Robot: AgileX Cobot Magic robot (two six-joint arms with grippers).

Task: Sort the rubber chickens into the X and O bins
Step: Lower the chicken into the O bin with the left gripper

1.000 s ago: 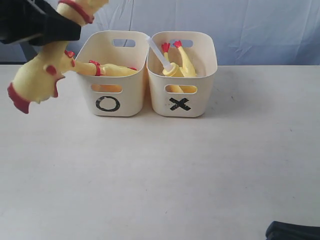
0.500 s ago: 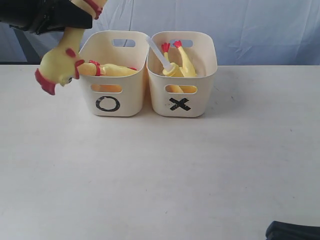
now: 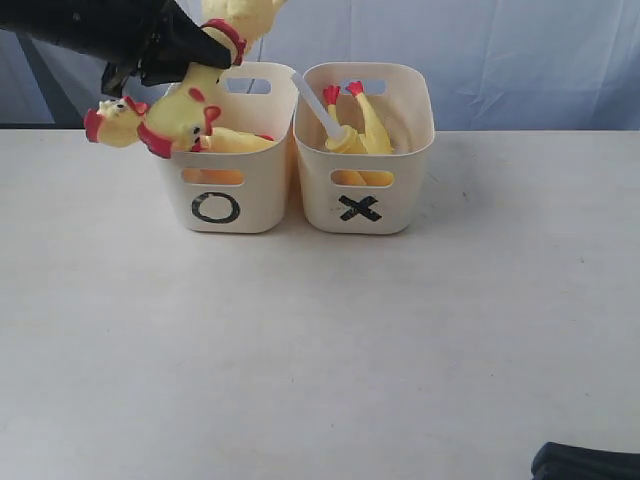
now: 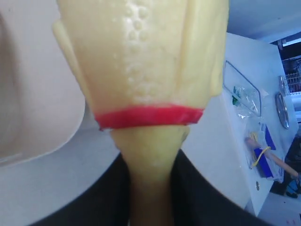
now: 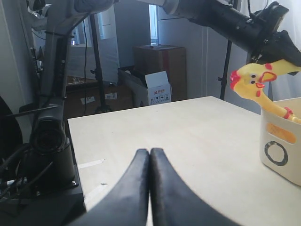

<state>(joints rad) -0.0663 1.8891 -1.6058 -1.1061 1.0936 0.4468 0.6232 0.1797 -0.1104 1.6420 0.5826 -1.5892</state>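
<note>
My left gripper [image 3: 205, 55] is shut on the neck of a yellow rubber chicken [image 3: 178, 120] just below its red neck band. The chicken's head hangs over the left rim of the O bin [image 3: 255, 195]. In the left wrist view the black fingers [image 4: 94, 197] pinch that chicken [image 4: 141, 70] by the neck. A second chicken [image 3: 235, 142] lies in the O bin, its head [image 3: 110, 122] poking out past the left rim. The third chicken [image 3: 365, 125], with a white tube [image 3: 315, 100], stands feet up in the X bin [image 3: 400, 190]. My right gripper [image 5: 149, 153] is shut and holds nothing, high over the table.
The two bins stand side by side at the back of the cream table [image 3: 320, 340], before a blue-white backdrop. A dark part of the right arm [image 3: 585, 462] shows at the front right corner. The left arm's base and stand [image 5: 51, 136] lie beyond the table edge.
The left gripper has carried its chicken down and to the right. The dangling head has gone from left of the O bin to over its left rim. The right gripper has not moved.
</note>
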